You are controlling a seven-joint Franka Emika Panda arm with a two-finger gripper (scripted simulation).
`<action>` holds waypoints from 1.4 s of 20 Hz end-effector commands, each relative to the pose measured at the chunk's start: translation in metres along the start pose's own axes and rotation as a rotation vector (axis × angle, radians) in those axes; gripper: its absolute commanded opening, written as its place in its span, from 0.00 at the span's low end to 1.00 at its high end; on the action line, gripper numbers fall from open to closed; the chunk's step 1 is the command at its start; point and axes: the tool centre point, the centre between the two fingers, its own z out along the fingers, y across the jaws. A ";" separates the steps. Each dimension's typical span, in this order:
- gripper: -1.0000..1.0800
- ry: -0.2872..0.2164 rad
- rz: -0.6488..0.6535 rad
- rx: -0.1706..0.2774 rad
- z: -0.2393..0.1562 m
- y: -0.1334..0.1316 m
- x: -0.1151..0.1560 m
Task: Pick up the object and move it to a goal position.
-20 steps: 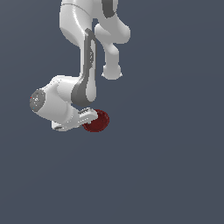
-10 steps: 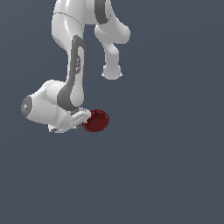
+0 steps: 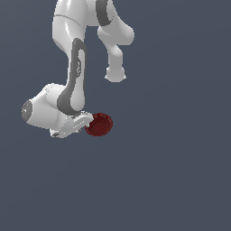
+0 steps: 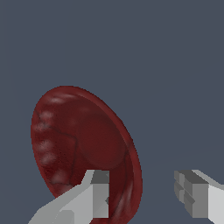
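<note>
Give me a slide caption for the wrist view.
Open white gripper, one finger overlapping the dark red glossy rounded object.

The white Panda arm comes down from the top of the exterior view, bends at a grey-banded joint and ends in a bulky wrist low at the exterior view's left. From there the gripper points sideways toward the exterior view's right. In the wrist view its two pale fingers stand clearly apart, a wide gap between them; one finger's tip lies against the dark red object.
</note>
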 end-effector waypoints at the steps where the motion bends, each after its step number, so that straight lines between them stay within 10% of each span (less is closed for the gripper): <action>1: 0.62 -0.001 -0.001 0.001 0.006 0.000 0.000; 9: 0.62 -0.001 -0.003 0.003 0.027 -0.001 -0.001; 10: 0.00 -0.001 -0.003 0.003 0.027 -0.001 -0.001; 28: 0.00 -0.001 -0.003 0.003 0.020 -0.024 0.018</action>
